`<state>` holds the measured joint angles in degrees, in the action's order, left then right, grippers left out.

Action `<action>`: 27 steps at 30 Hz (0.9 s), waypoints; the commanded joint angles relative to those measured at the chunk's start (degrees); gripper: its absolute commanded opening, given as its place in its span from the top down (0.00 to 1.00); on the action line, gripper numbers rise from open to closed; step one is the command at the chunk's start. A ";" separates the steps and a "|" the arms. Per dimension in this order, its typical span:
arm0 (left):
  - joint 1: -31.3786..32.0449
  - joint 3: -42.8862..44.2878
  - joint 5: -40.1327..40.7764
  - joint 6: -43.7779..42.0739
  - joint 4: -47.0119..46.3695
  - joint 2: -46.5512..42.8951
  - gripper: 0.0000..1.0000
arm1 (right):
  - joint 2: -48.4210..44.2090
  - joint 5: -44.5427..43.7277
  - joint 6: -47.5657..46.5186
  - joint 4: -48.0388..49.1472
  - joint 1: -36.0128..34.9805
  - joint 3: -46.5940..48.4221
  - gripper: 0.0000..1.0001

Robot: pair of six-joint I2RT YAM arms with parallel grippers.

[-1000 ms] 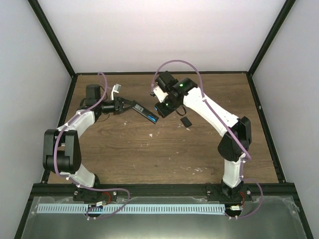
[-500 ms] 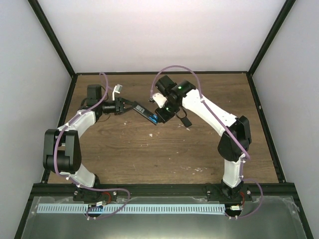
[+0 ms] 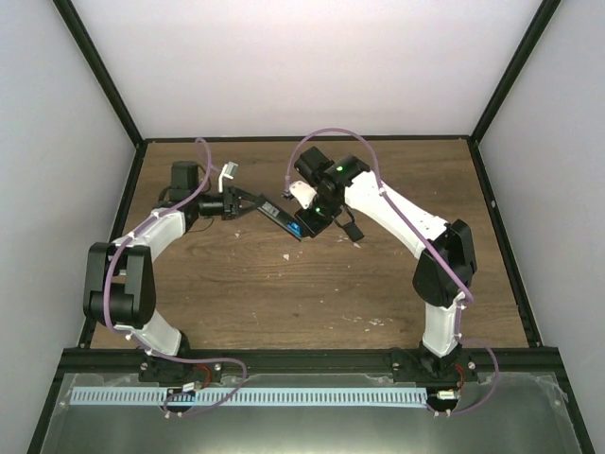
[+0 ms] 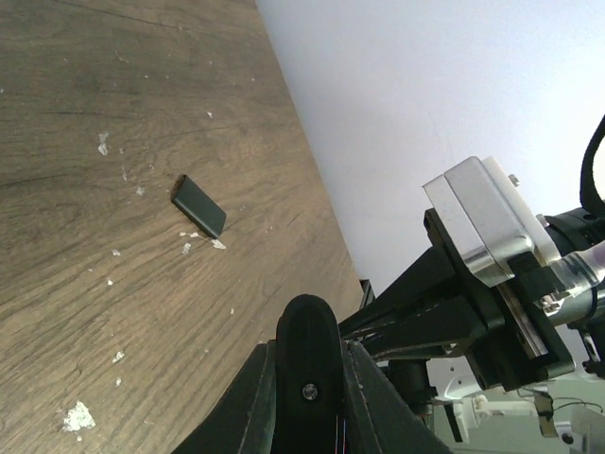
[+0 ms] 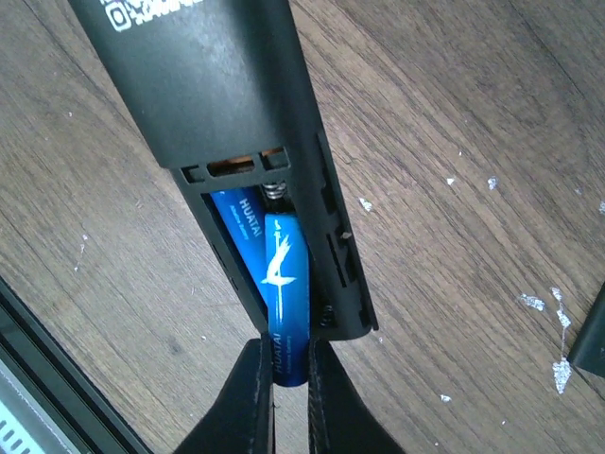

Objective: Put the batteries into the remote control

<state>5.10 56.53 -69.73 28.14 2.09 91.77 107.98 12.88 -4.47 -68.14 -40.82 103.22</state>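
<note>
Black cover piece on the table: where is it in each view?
Top external: black cover piece just right of centre, partly under the right arm.
Left wrist: upper left, flat on the wood.
Right wrist: clipped at the right edge.
Shared landmark: the wooden table.

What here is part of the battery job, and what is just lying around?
In the job: remote, held by left tool; first battery, in its bay; second battery, pinched by right tool, partly in.
Lying about: cover, flat on the table; white flecks.
</note>
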 commanded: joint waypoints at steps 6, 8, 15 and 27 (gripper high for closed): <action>1.05 -2.57 -2.79 4.98 -8.01 -0.81 1.00 | 1.05 -0.58 -1.48 0.95 -0.12 2.81 0.96; 1.05 -3.71 -3.09 8.28 -11.97 -1.04 1.00 | 1.18 -0.74 -1.82 1.25 -0.14 2.90 0.95; 1.04 -7.03 -3.93 16.45 -21.69 -1.28 1.00 | 1.58 -1.20 -3.04 1.81 -0.14 2.86 0.91; 1.05 -7.14 -3.92 16.60 -21.68 -0.80 1.00 | 0.90 0.99 -3.53 2.43 -0.13 3.89 0.81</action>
<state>5.78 49.47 -71.13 43.79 -17.28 91.77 108.81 12.38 -7.07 -66.98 -40.80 104.38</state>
